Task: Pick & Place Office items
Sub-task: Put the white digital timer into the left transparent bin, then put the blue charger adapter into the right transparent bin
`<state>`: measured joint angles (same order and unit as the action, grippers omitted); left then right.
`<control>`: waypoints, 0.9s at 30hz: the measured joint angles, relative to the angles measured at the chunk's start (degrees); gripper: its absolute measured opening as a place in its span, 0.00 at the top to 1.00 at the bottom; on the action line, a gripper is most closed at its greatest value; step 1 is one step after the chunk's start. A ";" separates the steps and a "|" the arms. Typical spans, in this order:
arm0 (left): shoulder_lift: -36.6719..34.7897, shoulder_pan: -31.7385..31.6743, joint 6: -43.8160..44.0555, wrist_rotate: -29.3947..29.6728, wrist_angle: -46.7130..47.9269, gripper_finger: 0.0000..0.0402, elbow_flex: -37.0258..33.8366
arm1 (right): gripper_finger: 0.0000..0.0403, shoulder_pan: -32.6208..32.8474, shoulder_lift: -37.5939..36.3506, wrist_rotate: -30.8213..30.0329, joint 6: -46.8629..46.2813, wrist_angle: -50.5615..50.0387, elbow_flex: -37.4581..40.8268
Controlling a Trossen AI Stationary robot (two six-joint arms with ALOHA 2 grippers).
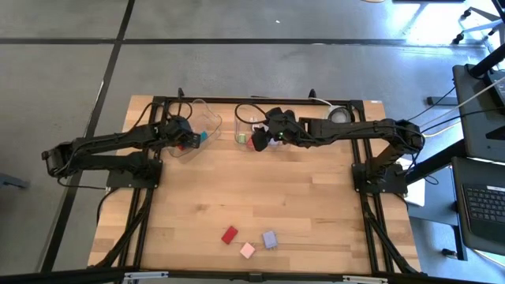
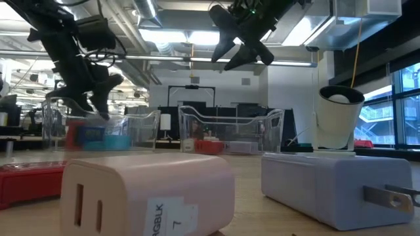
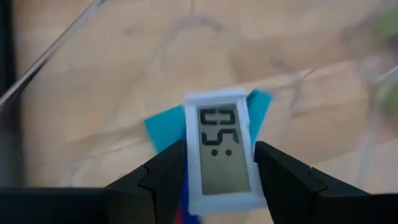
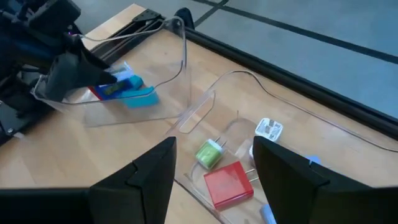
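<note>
Over the left clear tray [image 1: 197, 130] at the bench's far edge, the left hand [image 3: 217, 165] seemingly just pinches a small white display block [image 3: 222, 152]—spread fully, lift straight clear; the right hand [image 4: 214, 168] hangs spread above the neighbouring tray [image 4: 214, 99].

Wooden table [image 1: 260, 197] with two clear trays [image 1: 207, 118], red [image 1: 230, 234], pink [image 1: 248, 250], lavender blocks [image 1: 270, 239].

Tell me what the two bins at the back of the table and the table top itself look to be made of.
Left bin and right bin: clear rigid plastic, glossy; contents show through the walls and the rims catch light. Table top: pale wood, probably butcher-block, with visible plank seams and a matte finish.
</note>
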<state>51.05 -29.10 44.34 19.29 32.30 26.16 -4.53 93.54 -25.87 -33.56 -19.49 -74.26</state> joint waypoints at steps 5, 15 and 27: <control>0.00 -0.03 -0.10 0.00 -3.11 0.47 0.50 | 0.46 -0.63 0.00 2.15 0.75 -0.28 0.00; 0.00 0.00 -7.48 -4.24 -3.13 0.42 3.85 | 0.46 -1.32 -0.02 9.37 0.84 -1.40 0.00; 0.00 0.00 -14.23 -7.39 -4.29 0.45 8.32 | 0.46 2.84 -0.04 28.25 0.01 -18.95 0.00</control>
<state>51.05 -29.10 30.11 11.90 28.01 34.48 -1.69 93.49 2.39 -33.55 -38.44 -74.26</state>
